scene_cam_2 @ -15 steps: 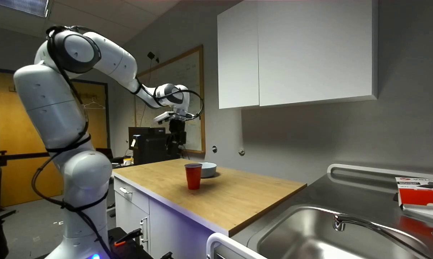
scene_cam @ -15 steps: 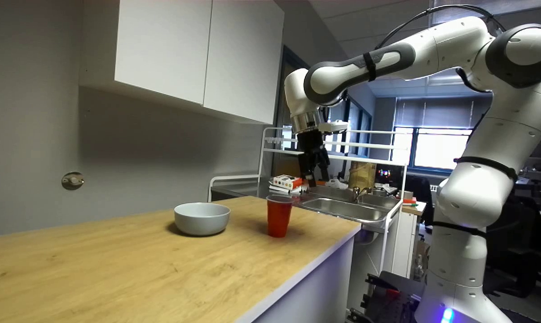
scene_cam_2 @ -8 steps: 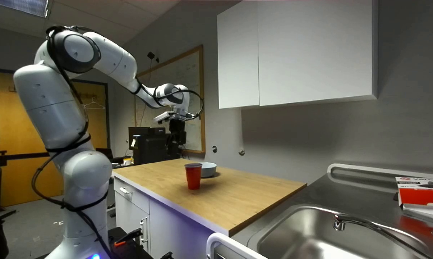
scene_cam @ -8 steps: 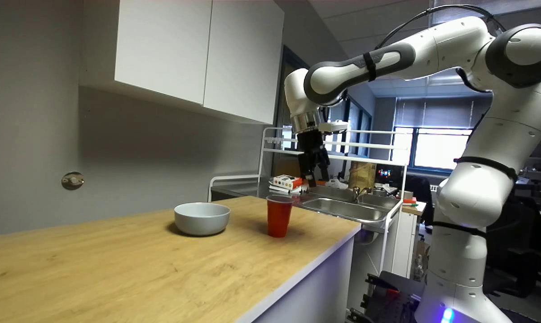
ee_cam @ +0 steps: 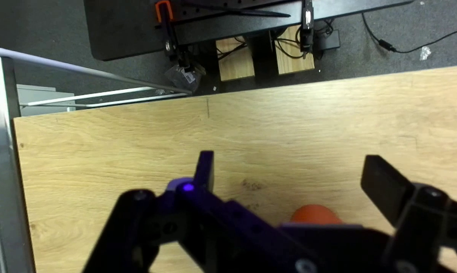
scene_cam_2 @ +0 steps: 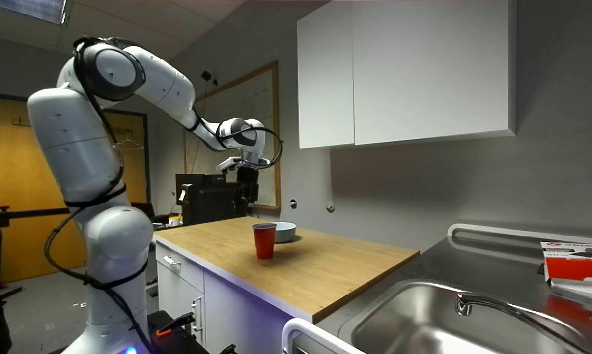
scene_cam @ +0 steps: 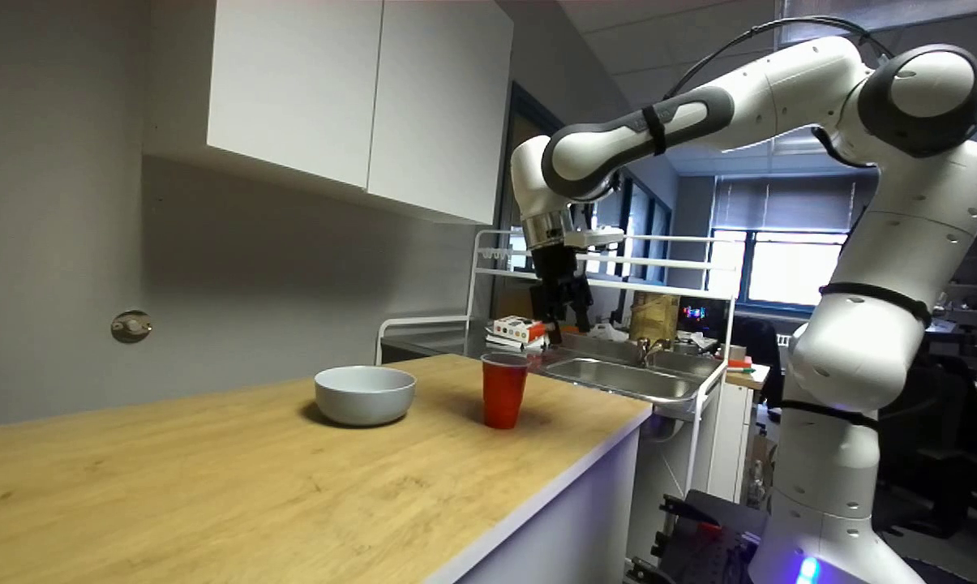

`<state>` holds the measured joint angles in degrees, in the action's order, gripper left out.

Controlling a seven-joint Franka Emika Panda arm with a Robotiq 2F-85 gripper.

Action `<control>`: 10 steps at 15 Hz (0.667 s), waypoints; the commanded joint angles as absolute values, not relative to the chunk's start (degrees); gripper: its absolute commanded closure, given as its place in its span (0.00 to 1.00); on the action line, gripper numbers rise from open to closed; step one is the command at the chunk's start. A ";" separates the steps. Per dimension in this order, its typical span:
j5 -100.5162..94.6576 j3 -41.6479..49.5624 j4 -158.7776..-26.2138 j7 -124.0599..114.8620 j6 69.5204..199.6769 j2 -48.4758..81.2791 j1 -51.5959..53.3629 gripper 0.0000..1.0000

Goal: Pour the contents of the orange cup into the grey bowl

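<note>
Slightly lower than before, the gripper (scene_cam: 569, 334) is hanging, jaws wide apart, gripping nothing; the cup (scene_cam: 503, 395) is standing upright below, offset towards the tabletop (scene_cam: 237, 487) edge along the wall (scene_cam: 310, 324).

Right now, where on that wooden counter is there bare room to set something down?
One broad bare stretch of the counter lies on the side of the bowl and cup away from the sink. Another runs from the cup toward the sink. It's tighter between cup and bowl, and near the cup, where the open claw hangs above.
</note>
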<state>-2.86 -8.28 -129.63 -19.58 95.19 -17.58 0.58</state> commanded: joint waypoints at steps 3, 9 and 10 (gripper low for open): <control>0.19 -6.33 -127.88 -28.11 101.00 -12.91 -0.33 0.00; 0.84 -5.19 -128.48 -35.39 108.64 -10.48 -0.84 0.00; 0.61 -5.08 -128.46 -36.40 109.52 -10.12 -0.84 0.00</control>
